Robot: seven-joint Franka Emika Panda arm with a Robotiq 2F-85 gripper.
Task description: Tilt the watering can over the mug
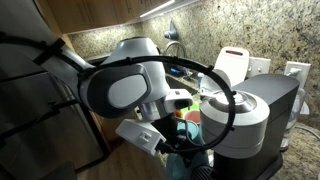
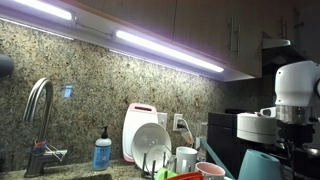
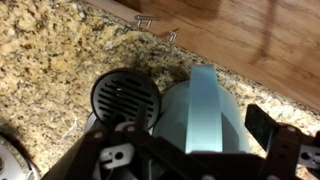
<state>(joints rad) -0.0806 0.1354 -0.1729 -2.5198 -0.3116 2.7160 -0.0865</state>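
Wrist view: the gripper, jaws spread wide, hangs above the watering can, holding nothing.

Watering can is showing pale teal-blue; counter is showing speckled tan/brown granite patt.; round grille is looking black w/ ribs.

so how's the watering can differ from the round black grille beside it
The watering can is teal-blue, the round black grille black. The watering can is smooth-skinned; the grille is slatted. The watering can fills more of the wrist view than the grille. Both lie side by side over the granite counter.
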